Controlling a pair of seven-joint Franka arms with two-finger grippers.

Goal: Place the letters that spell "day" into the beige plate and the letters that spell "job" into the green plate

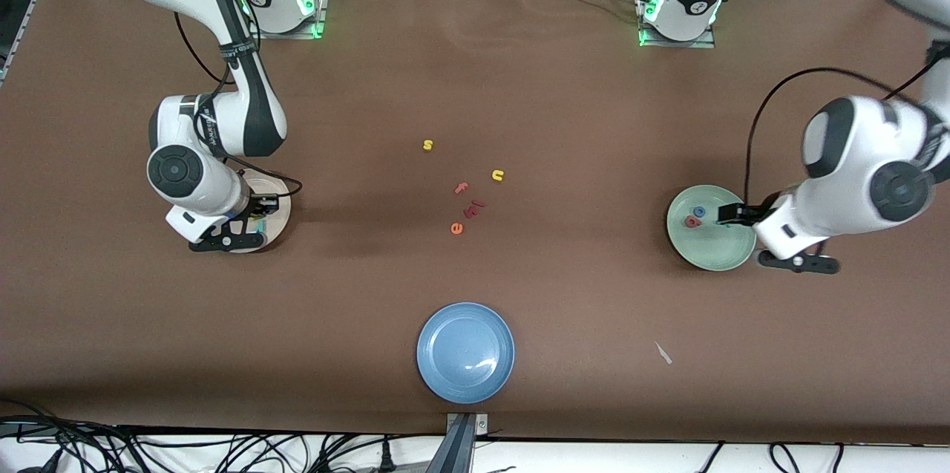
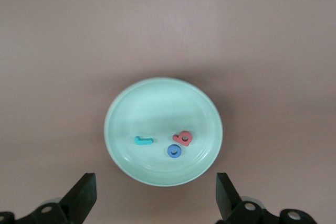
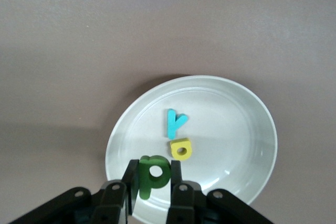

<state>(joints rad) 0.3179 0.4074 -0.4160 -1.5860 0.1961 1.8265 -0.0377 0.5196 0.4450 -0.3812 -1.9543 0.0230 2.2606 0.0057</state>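
Now your left gripper (image 2: 155,195) hangs jaws wide, empty, above the green plate (image 2: 131,108); your right gripper (image 3: 152,184) pinches the dark green letter (image 3: 153,174) over the beige plate (image 3: 236,114).

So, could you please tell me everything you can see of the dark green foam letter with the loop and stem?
The dark green foam letter with a round loop and a straight stem looks soft, matte and thick-cut, with a round hole through its loop. The right gripper is shut on it, a finger on each side, holding it over the round cream-beige shallow plate, near the rim. It is not yet lying in the plate. Beside it in the plate lie the teal foam y and the yellow foam letter with a closed loop.
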